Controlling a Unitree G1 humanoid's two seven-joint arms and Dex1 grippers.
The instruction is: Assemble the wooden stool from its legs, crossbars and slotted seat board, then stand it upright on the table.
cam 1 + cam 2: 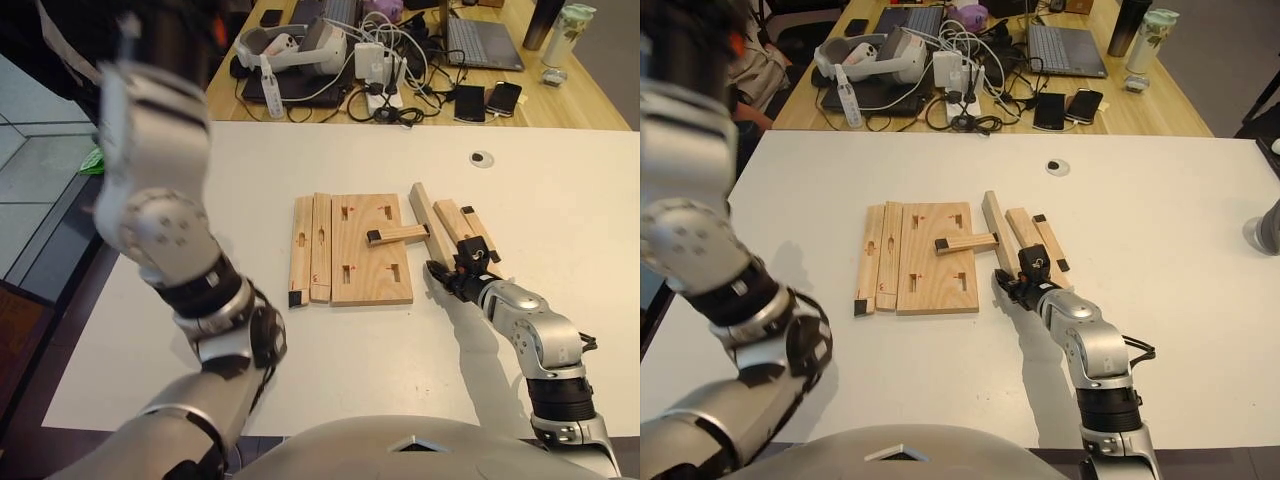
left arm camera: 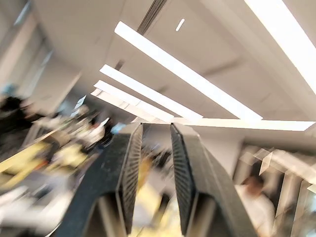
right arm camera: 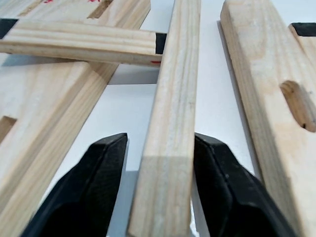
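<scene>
At centre right of the frame, our right gripper (image 1: pixel 441 272) straddles a leg (image 1: pixel 426 210), jaws apart; an off-centre close could skew it against the crossbar (image 1: pixel 458 222)

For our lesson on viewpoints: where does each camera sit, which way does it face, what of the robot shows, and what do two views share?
Left eye view: head, facing down over the table; both arms show, left raised.
Right eye view: head, same scene.
Left wrist view: left wrist, facing up at ceiling lights past the left end effector.
Right wrist view: right wrist, low, looking along a wooden bar between the right end effector's fingers.
Shared: eye and right wrist views show that bar.
</scene>
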